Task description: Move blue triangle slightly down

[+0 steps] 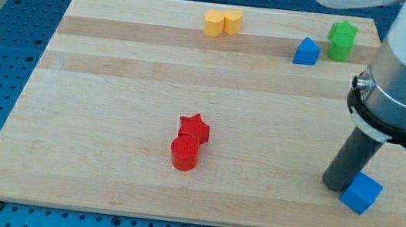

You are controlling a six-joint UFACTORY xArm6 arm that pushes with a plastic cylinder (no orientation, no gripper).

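My tip [336, 184] touches a blue cube [361, 192] near the table's [114, 79] bottom right. The blue triangle [306, 52] sits far above, beside green blocks [341, 40]. The tool has no jaws to open or close.

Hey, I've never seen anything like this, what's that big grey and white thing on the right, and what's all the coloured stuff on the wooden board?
That is a robot arm. It has no hand, just a dark rod whose lower end, my tip, slides over the wooden board to push blocks. One camera looks down at the board at a slant. My tip sits at the view's bottom right, right beside a blue cube. Far above it is the blue triangle, next to two green blocks. Two yellow blocks sit at the top, and a red star touches a red cylinder lower down. Nothing is held.
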